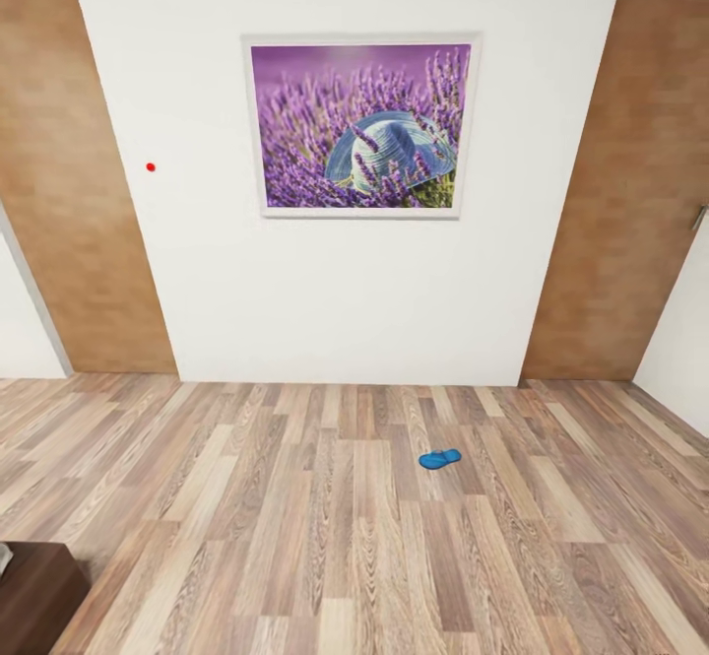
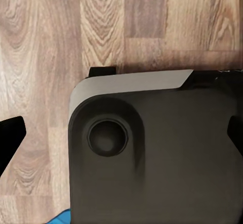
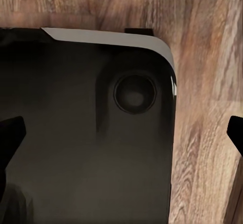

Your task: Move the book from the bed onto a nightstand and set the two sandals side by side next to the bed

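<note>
Head view: one blue sandal [image 1: 440,459] lies alone on the wood-plank floor [image 1: 295,517], well out from the white wall carrying the lavender picture [image 1: 360,125]. A dark wooden corner [image 1: 34,591] sits at lower left. Both wrist views look down past the robot's dark base [image 2: 157,153]; each end effector's fingertips stand wide apart, empty
</note>
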You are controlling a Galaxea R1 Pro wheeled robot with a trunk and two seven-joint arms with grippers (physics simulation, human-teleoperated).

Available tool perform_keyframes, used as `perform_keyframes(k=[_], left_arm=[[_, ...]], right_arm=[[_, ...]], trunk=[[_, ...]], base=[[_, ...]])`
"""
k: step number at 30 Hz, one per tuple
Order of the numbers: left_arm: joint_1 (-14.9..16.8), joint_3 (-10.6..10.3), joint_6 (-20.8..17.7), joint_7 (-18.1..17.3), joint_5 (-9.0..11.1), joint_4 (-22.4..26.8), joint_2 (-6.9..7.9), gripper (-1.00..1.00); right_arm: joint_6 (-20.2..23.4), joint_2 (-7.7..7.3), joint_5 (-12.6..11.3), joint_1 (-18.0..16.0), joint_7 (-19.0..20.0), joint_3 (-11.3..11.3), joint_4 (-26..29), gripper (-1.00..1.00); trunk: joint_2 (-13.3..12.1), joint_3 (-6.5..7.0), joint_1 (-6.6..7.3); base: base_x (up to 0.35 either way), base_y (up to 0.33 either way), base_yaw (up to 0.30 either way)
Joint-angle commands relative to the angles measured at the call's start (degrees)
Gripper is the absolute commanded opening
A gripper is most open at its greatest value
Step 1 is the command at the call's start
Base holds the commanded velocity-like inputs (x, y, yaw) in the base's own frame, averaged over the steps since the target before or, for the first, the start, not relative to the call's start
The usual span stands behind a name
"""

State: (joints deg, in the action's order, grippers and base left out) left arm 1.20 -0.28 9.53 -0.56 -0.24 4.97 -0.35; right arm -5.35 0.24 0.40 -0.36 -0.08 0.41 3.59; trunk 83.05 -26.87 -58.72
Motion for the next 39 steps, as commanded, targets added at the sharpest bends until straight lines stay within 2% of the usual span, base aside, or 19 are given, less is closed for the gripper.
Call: perform_keyframes(k=[1, 18, 39], left_arm=[[0.0, 0.0, 0.2, -0.1, 0.0, 0.0, 0.00, 1.00], [0.0, -0.1, 0.5, -0.1, 0.0, 0.0, 0.00, 1.00], [0.0, -0.1, 1.2, -0.1, -0.1, 0.0, 0.00, 1.00]], right_arm=[[-0.2, -0.01, 0.0, 0.0, 0.0, 0.0, -0.1, 1.00], [-0.2, 0.03, 0.0, 0.0, 0.0, 0.1, -0.1, 1.00], [-0.2, 0.11, 0.1, 0.0, 0.0, 0.1, -0.2, 1.00]], trunk=[[0.0, -0.06, 0.00], [0.0, -0.06, 0.00], [0.0, -0.06, 0.00]], base=[[0.077, -0.038, -0.067], [0.053, -0.003, -0.119], [0.274, 0.008, -0.009]])
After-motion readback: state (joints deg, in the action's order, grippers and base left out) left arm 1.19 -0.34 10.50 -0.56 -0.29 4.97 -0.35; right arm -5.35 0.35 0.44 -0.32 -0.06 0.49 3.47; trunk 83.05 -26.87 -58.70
